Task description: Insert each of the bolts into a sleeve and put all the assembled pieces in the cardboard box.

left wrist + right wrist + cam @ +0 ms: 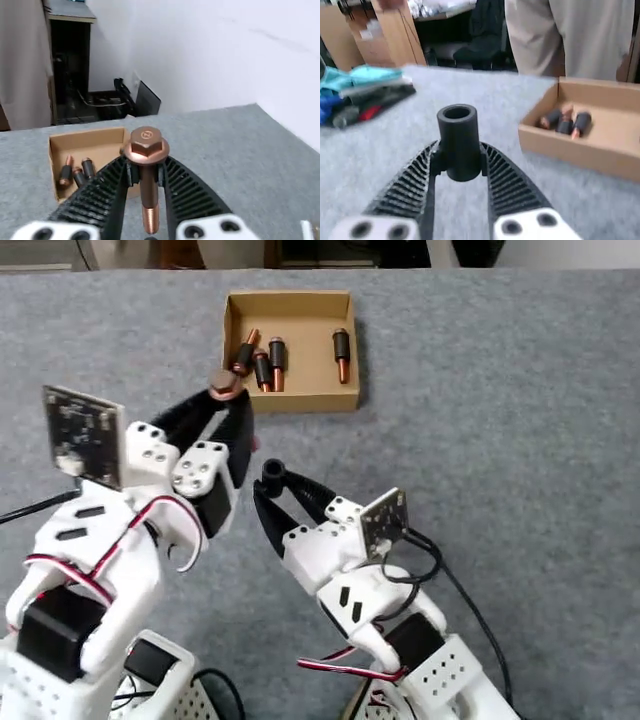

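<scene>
My left gripper (pixel 145 172) is shut on a copper bolt (pixel 146 170), hex head up and shank hanging between the jaws; in the high view that bolt (pixel 225 385) sits at the left gripper (pixel 228 400), just short of the cardboard box (pixel 290 398). My right gripper (pixel 460 157) is shut on a black sleeve (pixel 458 140), held upright with its bore open upward; in the high view the sleeve (pixel 272 475) is at the right gripper (pixel 270 488), lower and to the right of the bolt. Several assembled pieces (pixel 262 358) lie in the box.
The box (pixel 600 150) sits at the far middle of the grey carpeted table (pixel 500 440). One assembled piece (pixel 342 352) lies apart at the box's right side. Open carpet spreads to the right of both arms.
</scene>
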